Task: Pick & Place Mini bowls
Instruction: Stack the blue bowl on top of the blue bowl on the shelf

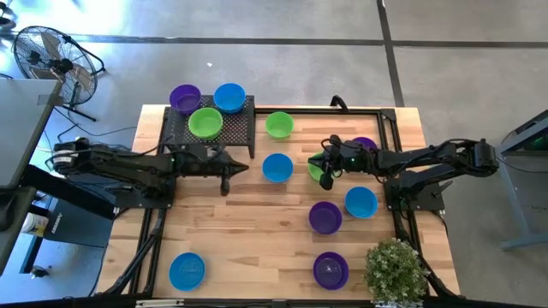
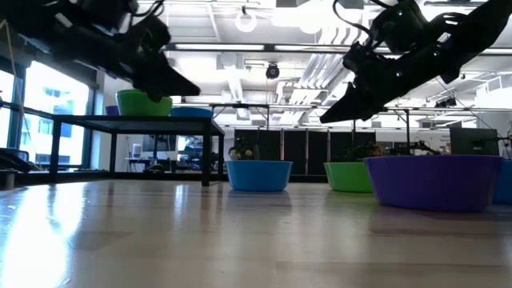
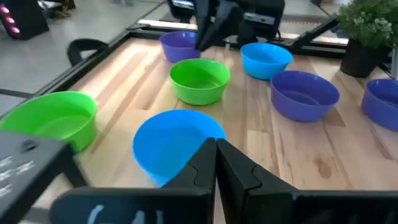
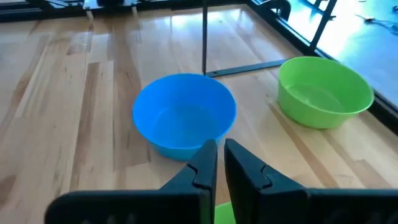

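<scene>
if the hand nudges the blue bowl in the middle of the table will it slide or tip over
The blue bowl would probably slide rather than tip: it sits low and wide on the smooth wooden table. Its glossy wall looks like thin plastic, so it is likely light and stiff. A push high on the rim might rock it, though.

black mesh rack (image 1: 231,130) on wooden table (image 1: 248,248), potted plant (image 1: 396,269), floor fan (image 1: 47,53)

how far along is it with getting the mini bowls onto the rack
Done: three small plastic bowls, purple, blue and green, sit on the black mesh rack. In hand: nothing visibly; the right gripper hovers above a green bowl, the left gripper is shut. Left: eight bowls on the table.
</scene>
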Tool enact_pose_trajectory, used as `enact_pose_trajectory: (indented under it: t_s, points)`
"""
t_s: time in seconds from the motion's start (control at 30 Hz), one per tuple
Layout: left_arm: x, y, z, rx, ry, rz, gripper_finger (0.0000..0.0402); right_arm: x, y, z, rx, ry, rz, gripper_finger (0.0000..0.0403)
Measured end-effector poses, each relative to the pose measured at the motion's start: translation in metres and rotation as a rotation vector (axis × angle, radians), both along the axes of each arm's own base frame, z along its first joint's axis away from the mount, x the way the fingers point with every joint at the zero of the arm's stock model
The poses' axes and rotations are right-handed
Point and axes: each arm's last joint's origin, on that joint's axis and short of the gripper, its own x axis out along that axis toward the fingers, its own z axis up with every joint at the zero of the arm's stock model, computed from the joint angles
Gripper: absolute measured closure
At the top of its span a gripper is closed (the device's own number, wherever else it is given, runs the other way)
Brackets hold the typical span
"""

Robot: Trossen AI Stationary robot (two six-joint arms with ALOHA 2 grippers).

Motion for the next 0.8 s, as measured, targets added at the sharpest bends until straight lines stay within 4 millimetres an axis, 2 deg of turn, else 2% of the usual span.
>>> enact_pose_trajectory:
  t_s: [0.23, 0.4, 0.57, 0.7, 0.8]
  points:
    - [0.043, 0.002, 0.004, 0.034, 0.112, 0.021, 0.0397, 0.000, 0.000, 0.000, 0.000, -0.004, -0.008, 0.0375]
    - [0.072, 0.006, 0.011, 0.036, 0.278, 0.049, 0.0389, 0.000, 0.000, 0.000, 0.043, -0.015, -0.017, 0.0372]
    - [0.096, 0.007, 0.015, 0.005, 0.417, -0.004, 0.0351, 0.001, 0.005, 0.000, 0.039, -0.011, -0.027, 0.0371]
    - [0.112, 0.007, 0.004, -0.014, 0.506, -0.050, 0.0309, 0.002, 0.010, 0.000, 0.004, -0.001, -0.008, 0.0370]
    - [0.124, 0.005, -0.001, -0.009, 0.506, -0.106, 0.0285, 0.002, 0.011, 0.000, -0.008, 0.002, 0.002, 0.0370]
